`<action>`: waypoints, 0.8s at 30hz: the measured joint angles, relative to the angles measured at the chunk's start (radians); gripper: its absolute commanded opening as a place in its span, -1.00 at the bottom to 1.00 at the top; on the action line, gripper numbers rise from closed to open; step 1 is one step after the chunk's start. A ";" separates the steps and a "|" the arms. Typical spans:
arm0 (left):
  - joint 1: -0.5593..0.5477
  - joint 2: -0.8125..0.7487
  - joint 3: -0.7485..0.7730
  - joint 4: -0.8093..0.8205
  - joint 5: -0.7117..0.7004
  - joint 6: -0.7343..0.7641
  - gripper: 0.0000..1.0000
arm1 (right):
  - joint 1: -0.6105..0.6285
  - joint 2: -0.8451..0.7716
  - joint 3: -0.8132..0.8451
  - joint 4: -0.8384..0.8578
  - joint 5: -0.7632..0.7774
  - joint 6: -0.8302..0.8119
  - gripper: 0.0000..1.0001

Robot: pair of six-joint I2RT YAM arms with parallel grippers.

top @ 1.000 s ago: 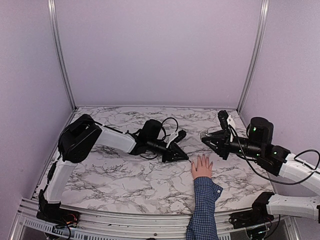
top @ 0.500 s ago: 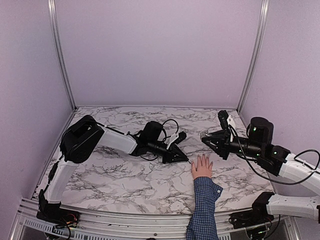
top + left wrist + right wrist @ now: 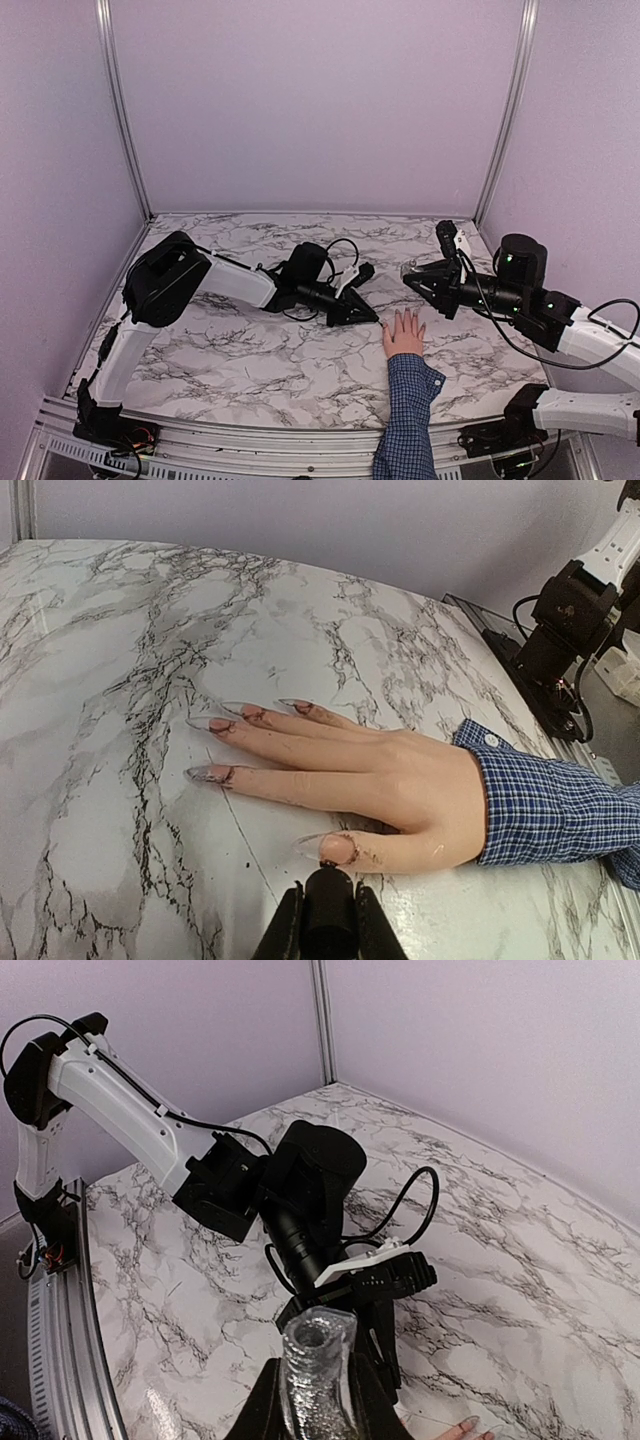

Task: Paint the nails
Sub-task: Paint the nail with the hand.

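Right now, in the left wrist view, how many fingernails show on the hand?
5: the thumb nail nearest the camera, then the index nail, middle nail, ring nail and little-finger nail farthest away. None looks hidden.

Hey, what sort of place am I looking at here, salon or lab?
Most likely a robotics lab test cell, not a salon: a marble-patterned table boxed in by plain lilac walls, a left arm and right arm mounted at its edge, and a hand laid flat.
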 measured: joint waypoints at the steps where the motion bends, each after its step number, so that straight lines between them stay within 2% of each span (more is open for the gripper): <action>1: 0.000 0.000 0.000 0.000 0.000 0.000 -1.00 | 0.000 0.001 0.000 0.002 0.000 0.000 -1.00; 24: 0.000 0.003 0.016 0.000 0.000 -0.003 -1.00 | 0.000 0.001 -0.012 0.013 -0.003 0.000 -1.00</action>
